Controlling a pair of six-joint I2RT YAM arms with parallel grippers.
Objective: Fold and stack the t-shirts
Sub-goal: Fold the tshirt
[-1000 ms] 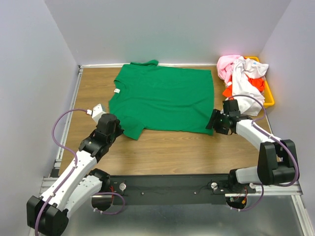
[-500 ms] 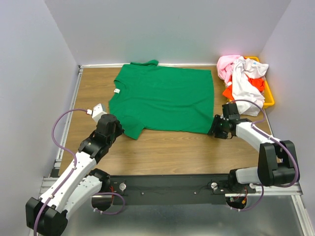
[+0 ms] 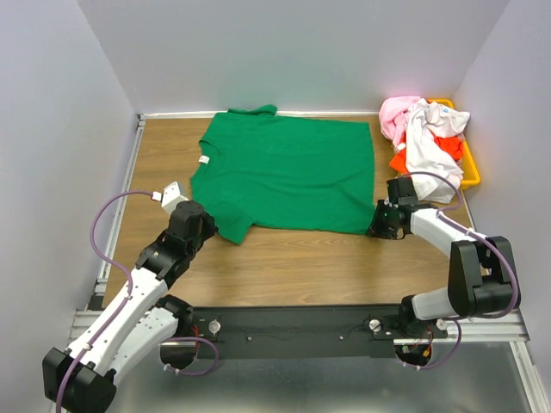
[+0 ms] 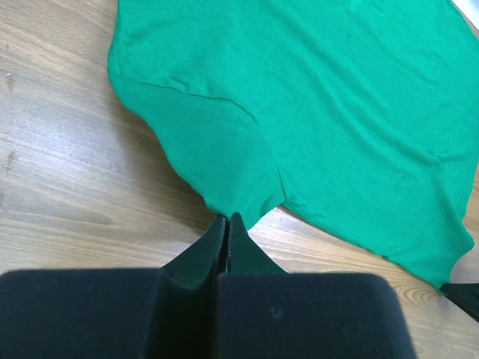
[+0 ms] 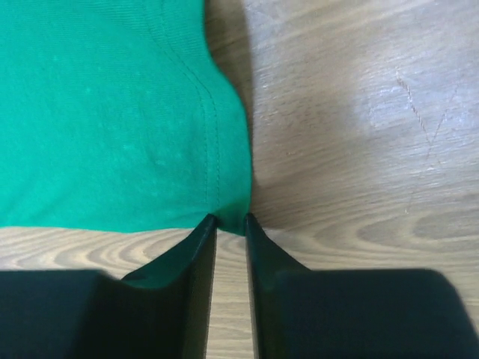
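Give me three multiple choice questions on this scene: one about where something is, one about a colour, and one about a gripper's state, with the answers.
1. Where does the bin stand?
A) at the far right corner of the table
B) at the far left corner
C) between the arm bases

2. What colour is the shirt spread flat?
A) pink
B) green
C) white

3. The left gripper is:
A) wide open in the air
B) shut on the shirt's sleeve
C) inside the bin

Answers:
1 A, the top view shows it by the right wall at the far edge.
2 B, the flat shirt is plain green.
3 B, the left wrist view shows the fingers closed together on the sleeve hem.
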